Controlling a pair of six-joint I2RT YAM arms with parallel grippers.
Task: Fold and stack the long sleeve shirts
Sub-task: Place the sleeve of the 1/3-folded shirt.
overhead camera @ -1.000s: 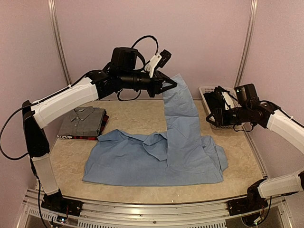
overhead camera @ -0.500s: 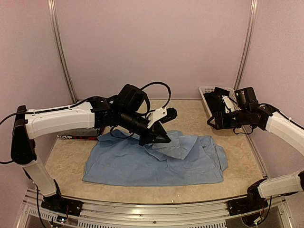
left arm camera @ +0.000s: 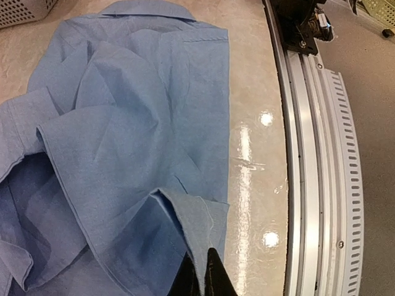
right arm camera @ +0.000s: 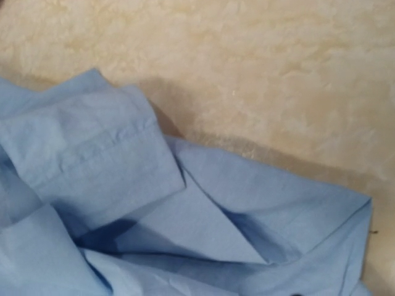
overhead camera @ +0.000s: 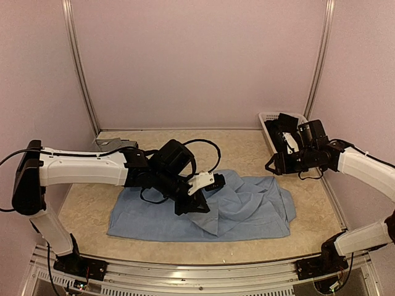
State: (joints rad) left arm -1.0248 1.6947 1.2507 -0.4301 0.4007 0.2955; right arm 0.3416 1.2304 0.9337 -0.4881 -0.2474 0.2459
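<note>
- Light blue shirt [overhead camera: 247, 216] lies mid-table, rumpled right of centre.
- Left gripper [left arm camera: 202, 279] pinched tight on fold of that shirt, over its middle. Letting go here likely leaves cloth bunched and fold skewed.
- Right gripper [overhead camera: 276, 165] above shirt's far right corner. Jaws part open, nothing visibly held. Descent could snag the cloth.
- Grey shirt [overhead camera: 116, 145] far left.

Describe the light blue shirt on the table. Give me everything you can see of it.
The light blue shirt is a collared garment of thin, woven-looking cloth with stitched seams. Its collar and one sleeve cuff show. It lies rumpled across the near middle of the table, a sleeve folded loosely over the body. The left end effector is shut on a fold of its cloth.
</note>
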